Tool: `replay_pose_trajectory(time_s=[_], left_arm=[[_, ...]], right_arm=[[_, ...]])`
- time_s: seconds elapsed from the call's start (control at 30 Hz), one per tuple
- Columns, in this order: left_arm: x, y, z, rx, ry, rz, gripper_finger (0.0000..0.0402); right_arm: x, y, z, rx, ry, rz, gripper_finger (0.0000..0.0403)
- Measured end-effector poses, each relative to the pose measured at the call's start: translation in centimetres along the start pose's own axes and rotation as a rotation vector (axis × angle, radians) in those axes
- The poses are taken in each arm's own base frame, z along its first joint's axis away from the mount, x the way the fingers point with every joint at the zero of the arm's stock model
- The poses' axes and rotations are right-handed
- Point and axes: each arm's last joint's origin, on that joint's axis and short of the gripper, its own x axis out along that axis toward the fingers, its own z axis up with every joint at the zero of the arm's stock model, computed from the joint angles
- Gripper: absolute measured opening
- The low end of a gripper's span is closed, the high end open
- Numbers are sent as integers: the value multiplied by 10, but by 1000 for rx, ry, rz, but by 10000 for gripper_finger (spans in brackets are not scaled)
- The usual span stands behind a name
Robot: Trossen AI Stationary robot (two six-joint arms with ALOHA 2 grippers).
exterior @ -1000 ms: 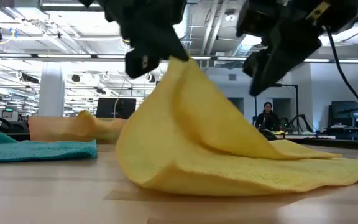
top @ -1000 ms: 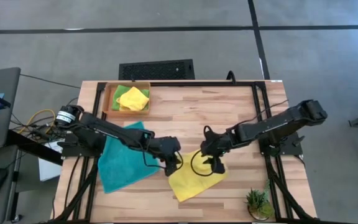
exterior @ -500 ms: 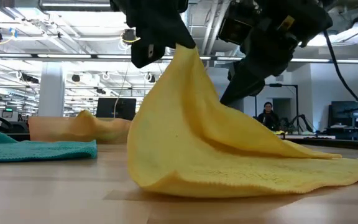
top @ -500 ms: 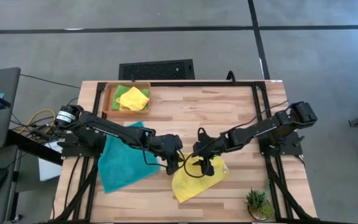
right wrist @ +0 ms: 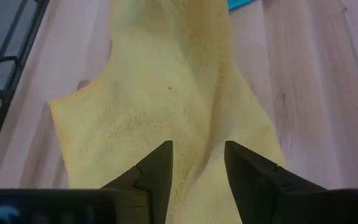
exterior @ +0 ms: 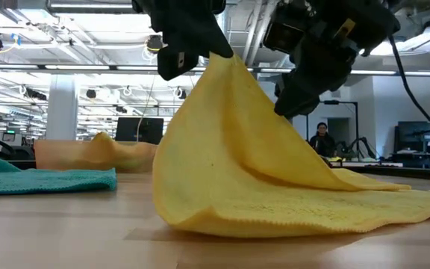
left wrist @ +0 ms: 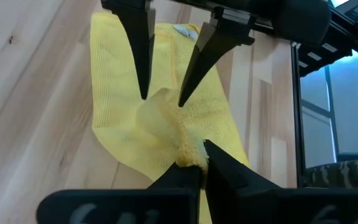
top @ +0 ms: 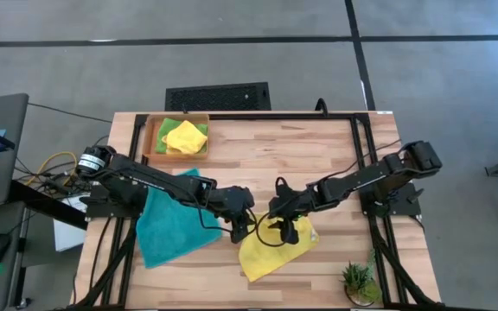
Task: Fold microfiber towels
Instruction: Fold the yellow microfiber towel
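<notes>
Desk (top: 258,155) first: from my remote seat I see pale wood planks inside a black frame, both arms reaching in toward the middle near the front edge. On the left side of it the teal towel (top: 169,220) lies spread flat, partly under the left arm. Next in size is the yellow towel (top: 271,249), lying toward the front centre with most of its cloth on the wood and one part pulled up into a peak; in the low view it rises like a tent (exterior: 237,149) from the desk surface. At the back left corner sits the orange tray (top: 153,142), holding a second yellow towel (top: 186,136) bunched on top of a lime green towel (top: 170,128), of which only an edge shows. A small potted plant (top: 358,281) stands at the front right corner, well apart from the cloth. My left hand (top: 241,225) is clenched on the raised peak of the front yellow towel, and its wrist view shows the pinched fold squeezed between its fingers (left wrist: 225,168). My right hand (top: 285,226) hovers just beside it over the same towel, fingers (right wrist: 157,168) spread apart, straddling the raised ridge of cloth without gripping it. In the room beyond the desk a person (exterior: 321,140) is visible far off.
</notes>
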Motion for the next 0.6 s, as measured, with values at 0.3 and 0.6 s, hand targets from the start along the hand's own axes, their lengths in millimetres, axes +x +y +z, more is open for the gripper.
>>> replay_pose_trajectory(time_s=[0.3, 0.6], left_arm=[[0, 0, 0, -6, 3, -2, 0], [-18, -3, 4, -9, -18, -7, 0]], right_arm=[[15, -4, -12, 7, 86, -14, 150], [14, -4, -20, 9, 169, -33, 124]])
